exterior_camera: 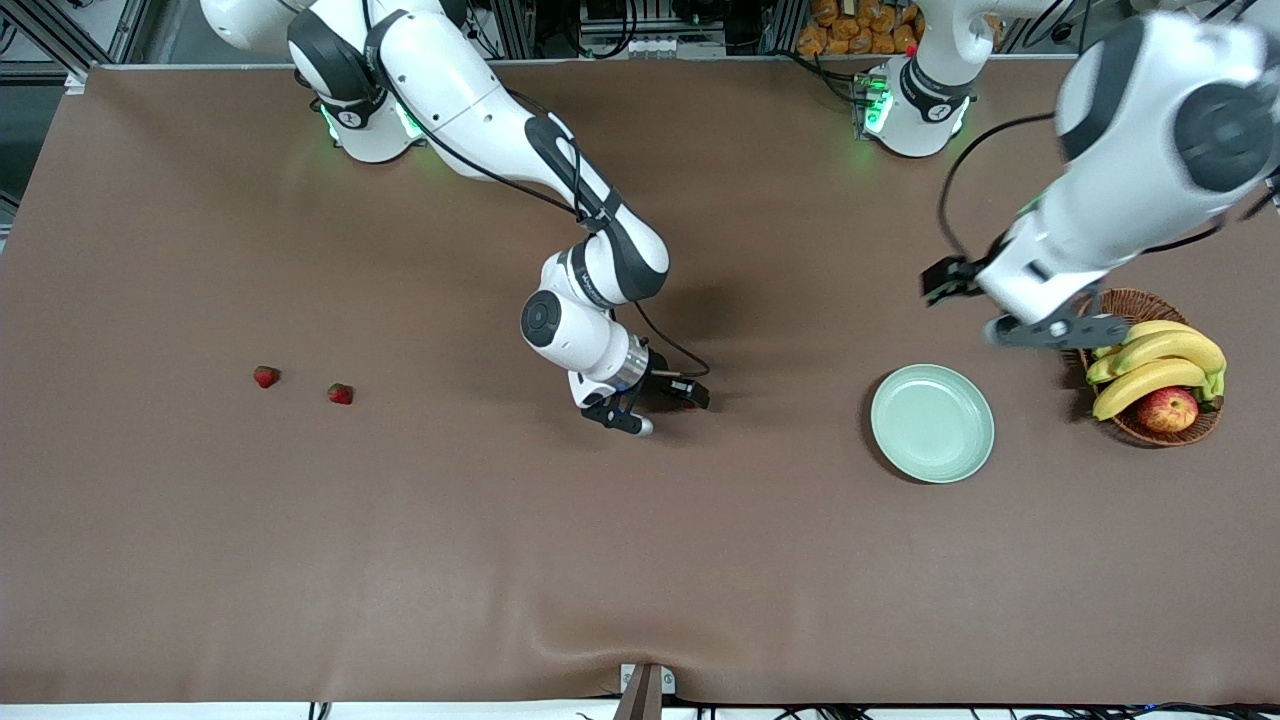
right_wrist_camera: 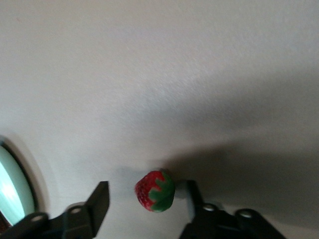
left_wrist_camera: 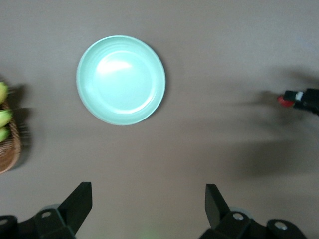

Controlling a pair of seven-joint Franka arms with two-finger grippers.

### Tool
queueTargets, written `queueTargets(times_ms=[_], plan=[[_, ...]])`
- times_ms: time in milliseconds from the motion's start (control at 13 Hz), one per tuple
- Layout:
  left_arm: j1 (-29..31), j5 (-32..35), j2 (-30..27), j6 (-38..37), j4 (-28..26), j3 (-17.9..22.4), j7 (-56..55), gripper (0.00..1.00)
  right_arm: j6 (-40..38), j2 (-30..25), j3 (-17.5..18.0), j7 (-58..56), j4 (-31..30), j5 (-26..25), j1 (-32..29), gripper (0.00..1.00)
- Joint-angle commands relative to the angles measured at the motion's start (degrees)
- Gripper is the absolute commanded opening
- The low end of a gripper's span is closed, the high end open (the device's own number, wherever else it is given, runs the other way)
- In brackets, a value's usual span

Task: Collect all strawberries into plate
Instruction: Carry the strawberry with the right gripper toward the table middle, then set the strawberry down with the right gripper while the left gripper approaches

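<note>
My right gripper (exterior_camera: pixel 668 408) is low over the middle of the table and open. One strawberry (right_wrist_camera: pixel 155 191) sits between its fingers (right_wrist_camera: pixel 99 196), close to one finger and clear of the other. It shows as a red speck (exterior_camera: pixel 688 403) in the front view. Two more strawberries (exterior_camera: pixel 266 376) (exterior_camera: pixel 340 394) lie on the cloth toward the right arm's end. The mint-green plate (exterior_camera: pixel 932 423) lies bare toward the left arm's end. My left gripper (left_wrist_camera: pixel 148 199) hangs open and holds nothing, above the cloth between the plate (left_wrist_camera: pixel 121 79) and the left arm's base.
A wicker basket (exterior_camera: pixel 1150 430) with bananas (exterior_camera: pixel 1150 365) and an apple (exterior_camera: pixel 1167 409) stands beside the plate, at the left arm's end. Brown cloth (exterior_camera: pixel 500 550) covers the table.
</note>
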Motion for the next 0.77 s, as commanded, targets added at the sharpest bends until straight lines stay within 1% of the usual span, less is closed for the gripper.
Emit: queueTargets(times_ms=[0,154,308,385,462,692], plan=[[-0.3,-1.0,3.9,8.6,-3.3,-2.6,-5.9,1.0,-1.1,-2.8,-0.5,0.2,-0.3,1.1,-3.3,0.96],[-2.7,-1.0,8.6,14.9,-3.0,-4.3,-11.7,1.0,-1.4,-6.4,-0.5,0.1,-4.0,0.8,-6.2,1.0],[-8.2,-0.3,13.8,22.5,-2.3,-4.1,-26.9,1.0,-2.2,-10.5,-0.5,-0.2,-8.8,0.2,-9.8,1.0],[-9.8,-0.3,17.2,25.7,-0.6,-4.2,-33.9,1.0,-3.4,-12.6,-0.5,-0.3,-11.0,-1.5,-11.8,1.0],[-10.9,-0.3,20.5,28.2,1.5,-4.1,-40.6,1.0,-5.7,-14.5,-0.5,-0.6,-13.0,-5.3,-13.8,1.0],[-14.7,1.3,29.1,32.8,7.0,-4.0,-57.3,1.0,-17.6,-18.8,-0.5,-0.5,-13.6,-20.2,-20.5,1.0]])
